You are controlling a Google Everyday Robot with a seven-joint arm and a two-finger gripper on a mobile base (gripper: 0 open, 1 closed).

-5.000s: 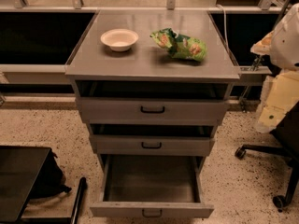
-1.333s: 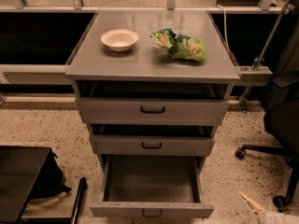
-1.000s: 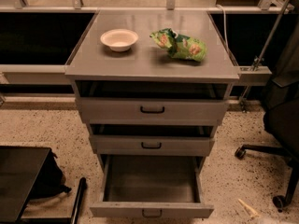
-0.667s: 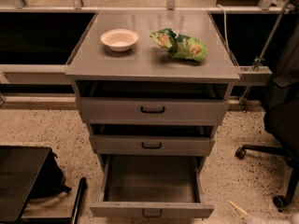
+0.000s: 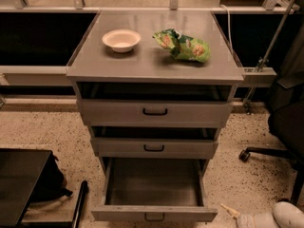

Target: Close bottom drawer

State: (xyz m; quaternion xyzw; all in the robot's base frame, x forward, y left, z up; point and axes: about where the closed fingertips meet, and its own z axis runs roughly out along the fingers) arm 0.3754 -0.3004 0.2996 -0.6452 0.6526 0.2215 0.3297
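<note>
Bottom drawer point(image 5: 154, 184) pulled far out, gripper point(image 5: 231, 211) low at its right.

Drawer is the lowest tier of the grey cabinet point(image 5: 85, 65); its front sits near the lower frame edge, dark pull point(image 5: 154, 217) centred. Middle drawer point(image 5: 154, 147) and top drawer point(image 5: 154, 112) each stick out a little. Gripper is just above the speckled floor point(image 5: 47, 132), beside the drawer's front right corner, apart from it; open or closed: can't tell. Bowl point(image 5: 121, 40) and green bag point(image 5: 183, 45) on the cabinet top. Chair point(image 5: 285, 127) at right.
</note>
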